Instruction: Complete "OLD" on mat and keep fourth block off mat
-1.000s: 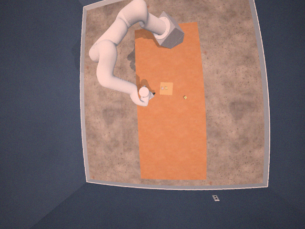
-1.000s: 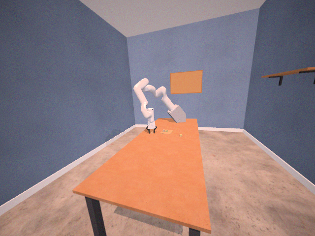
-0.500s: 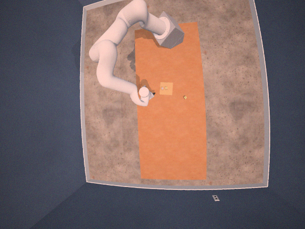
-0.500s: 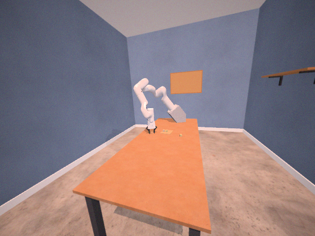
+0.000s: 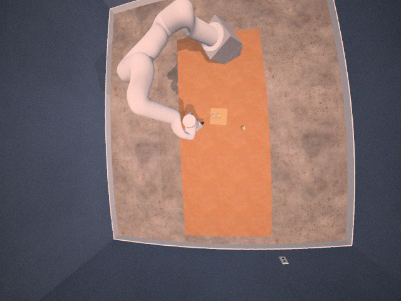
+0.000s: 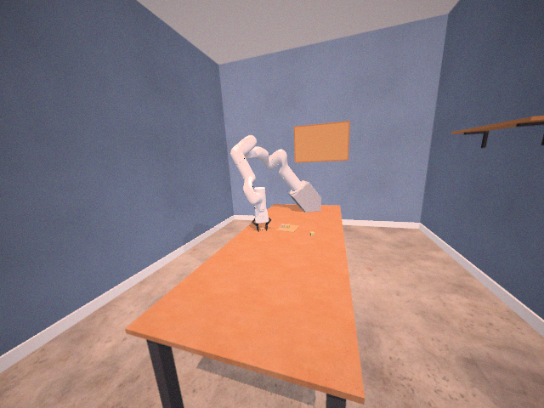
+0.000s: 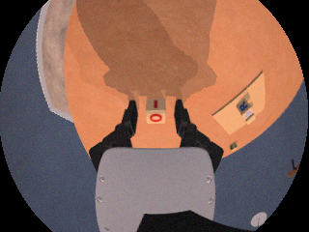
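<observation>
Gripper (image 7: 154, 118) points down near the table's (image 5: 226, 194) edge, at abt 9 o'clock from the mat (image 5: 218, 121) in the top view. Its jaws stand partly apart, one black finger (image 7: 129, 119) on each side of a pale block (image 7: 154, 115) w/ a red "O" on its top face. The block sits squarely betw. the fingers; can't tell from the wrist view whether the pads press its sides, and the opening matches a free stance, so nothing is gripped. Can't tell if the block rests on the table or is off it.

Mat is a small lighter-orange square, flat on the table. Two blocks lie on it side by side toward its 9 o'clock edge in the top view: a greyish one (image 5: 213, 115) and a yellowish one (image 5: 218, 115). Their letters are too small to read.

A fourth block (image 5: 243, 128), yellow, lies off the mat on the table, at abt 4 o'clock from it, well apart from the gripper.
</observation>
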Controlling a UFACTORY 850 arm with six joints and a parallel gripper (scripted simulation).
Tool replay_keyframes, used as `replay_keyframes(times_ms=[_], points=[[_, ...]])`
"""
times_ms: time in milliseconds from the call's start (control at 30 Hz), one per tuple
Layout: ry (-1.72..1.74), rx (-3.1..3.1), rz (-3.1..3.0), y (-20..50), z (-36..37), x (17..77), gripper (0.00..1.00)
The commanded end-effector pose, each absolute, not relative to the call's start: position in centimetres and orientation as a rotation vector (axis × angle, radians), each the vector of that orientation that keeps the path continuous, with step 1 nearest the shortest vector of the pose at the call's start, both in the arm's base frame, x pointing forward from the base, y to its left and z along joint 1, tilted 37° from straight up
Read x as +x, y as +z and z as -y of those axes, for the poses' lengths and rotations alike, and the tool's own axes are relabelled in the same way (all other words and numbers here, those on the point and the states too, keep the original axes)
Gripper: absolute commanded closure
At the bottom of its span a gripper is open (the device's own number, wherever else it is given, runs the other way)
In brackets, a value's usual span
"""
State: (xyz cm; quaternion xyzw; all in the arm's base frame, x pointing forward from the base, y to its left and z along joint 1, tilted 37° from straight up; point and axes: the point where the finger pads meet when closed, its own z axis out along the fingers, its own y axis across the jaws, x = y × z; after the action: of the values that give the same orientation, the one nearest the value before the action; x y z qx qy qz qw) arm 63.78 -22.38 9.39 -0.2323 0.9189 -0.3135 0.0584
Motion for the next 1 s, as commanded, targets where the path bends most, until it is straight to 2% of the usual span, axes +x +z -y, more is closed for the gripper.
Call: replay_keyframes(times_ms=[0,33,67,600,633,967], points=[[-0.950,-0.704,-2.783,9.47,22.35,63.85,0.37],[-0.950,-0.704,-2.783,9.47,22.35,63.85,0.37],[-0.950,-0.704,-2.783,9.47,22.35,63.85,0.58],[-0.950,-0.704,-2.783,9.47,22.35,63.85,0.58],[-0.950,-0.704,-2.783,9.47,22.35,63.85,0.79],[-0.950,-0.704,-2.783,9.47,22.35,63.85,0.79]])
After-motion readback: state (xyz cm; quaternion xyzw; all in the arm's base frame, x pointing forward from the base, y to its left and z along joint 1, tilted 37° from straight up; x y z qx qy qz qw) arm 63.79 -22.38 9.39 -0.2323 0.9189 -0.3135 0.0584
